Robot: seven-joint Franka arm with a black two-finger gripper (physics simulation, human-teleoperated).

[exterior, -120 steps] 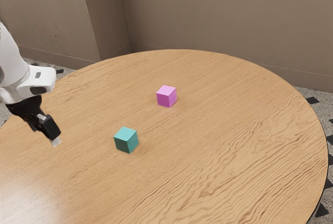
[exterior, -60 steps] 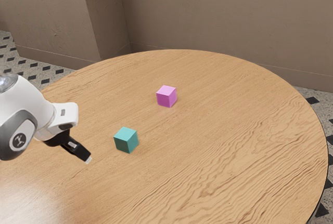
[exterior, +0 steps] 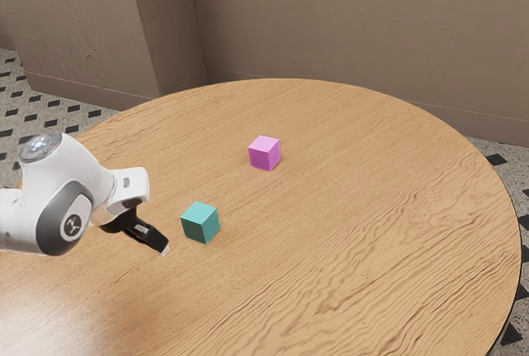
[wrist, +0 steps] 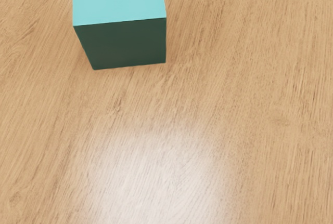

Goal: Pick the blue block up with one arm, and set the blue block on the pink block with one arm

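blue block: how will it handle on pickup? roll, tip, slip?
The blue block is a cube resting flat on the table, so it likely won't roll or tip. Its flat parallel sides should give a stable pinch. The faces look smooth; some slip is possible if gripped off-centre.

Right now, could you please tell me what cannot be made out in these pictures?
Blue block: wrist view, far end cut off by the picture's edge.
End effector: exterior view, upper part hidden behind the white wrist of the arm.
Table: exterior view, near rim cut off by the lower edge.
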